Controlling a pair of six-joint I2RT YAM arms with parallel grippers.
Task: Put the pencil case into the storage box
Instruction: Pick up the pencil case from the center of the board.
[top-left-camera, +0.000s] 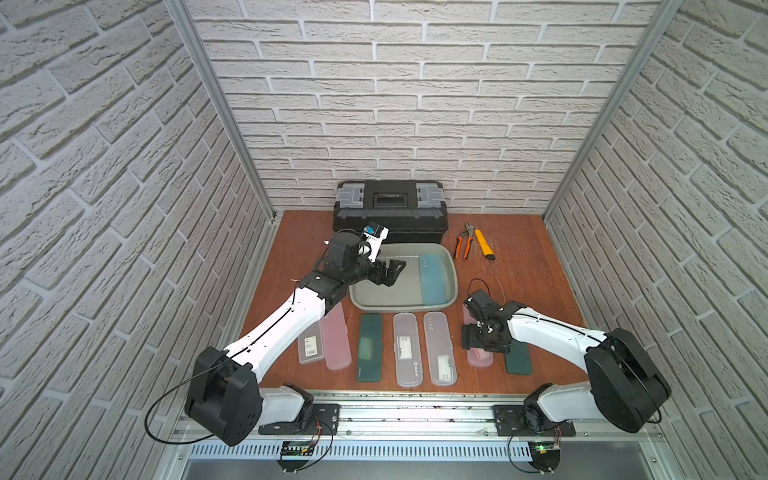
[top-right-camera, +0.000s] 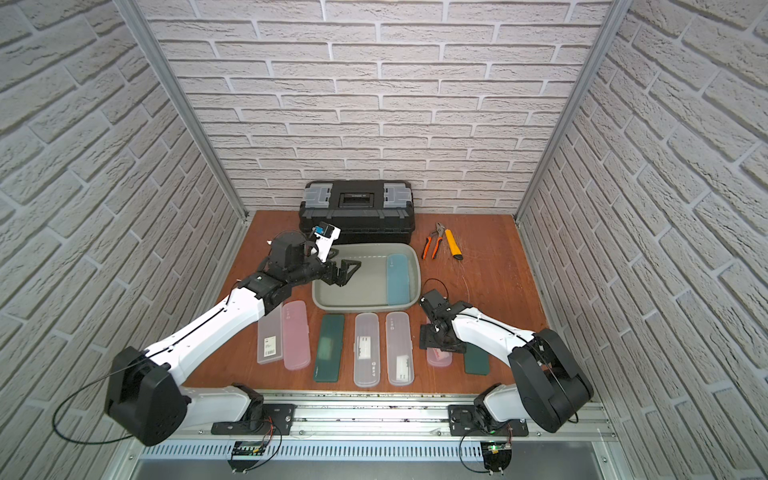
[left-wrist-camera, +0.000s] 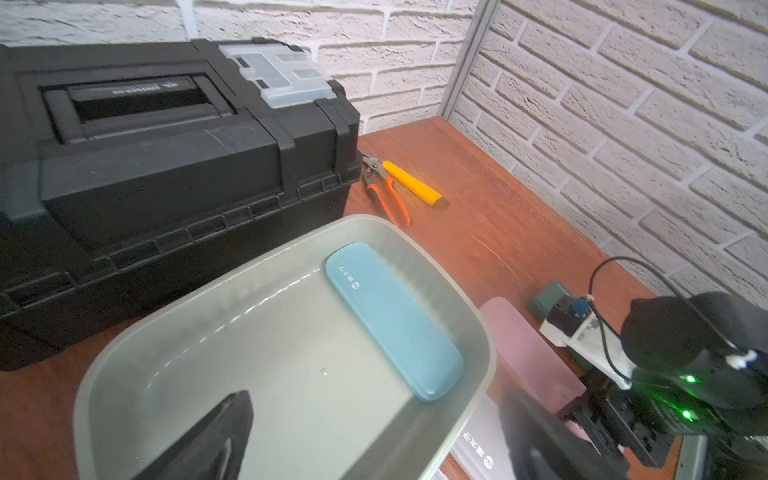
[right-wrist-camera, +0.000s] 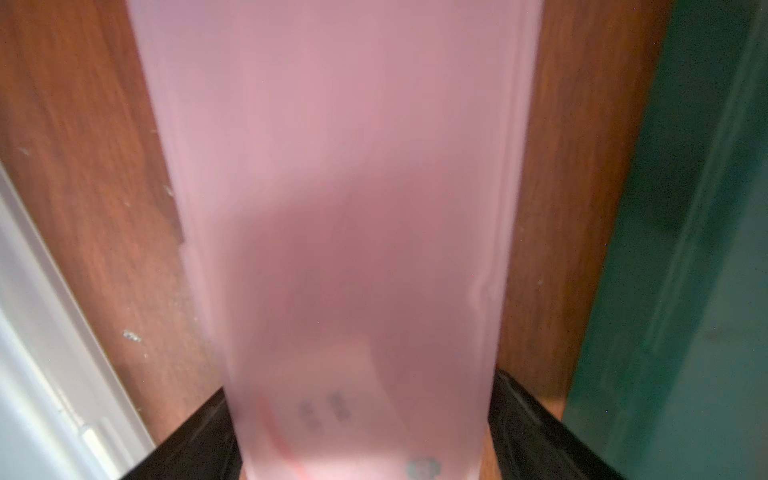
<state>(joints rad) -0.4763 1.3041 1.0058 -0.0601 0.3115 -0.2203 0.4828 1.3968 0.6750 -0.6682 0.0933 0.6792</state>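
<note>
Right wrist view has the pink pencil case (right-wrist-camera: 332, 166) running lengthwise straight out from the right gripper (right-wrist-camera: 359, 419), with one of the black fingers (right-wrist-camera: 195, 440) at each long edge. Whether they press on it or merely flank it, I cannot tell. The case lies flat on the table (right-wrist-camera: 104, 166). A dark green case (right-wrist-camera: 685, 291) sits just outside one finger and a clear case's edge (right-wrist-camera: 25, 332) lies off the other.

In both top views the right arm is folded. Its white forearm reaches in from the base and the wrist bends steeply down, so the gripper points at the table. The storage box (top-left-camera: 399, 308) lies just beyond it.

The left arm stretches long and forward with its wrist turned sideways. It holds the left gripper (top-left-camera: 395, 274) above the side of the box nearest that arm, jaws spread wide with nothing between them. A blue pencil case (top-left-camera: 432, 278) lies inside the box, across from the left gripper's fingertips. The black toolbox (top-left-camera: 390, 208) stands beyond the box.
</note>
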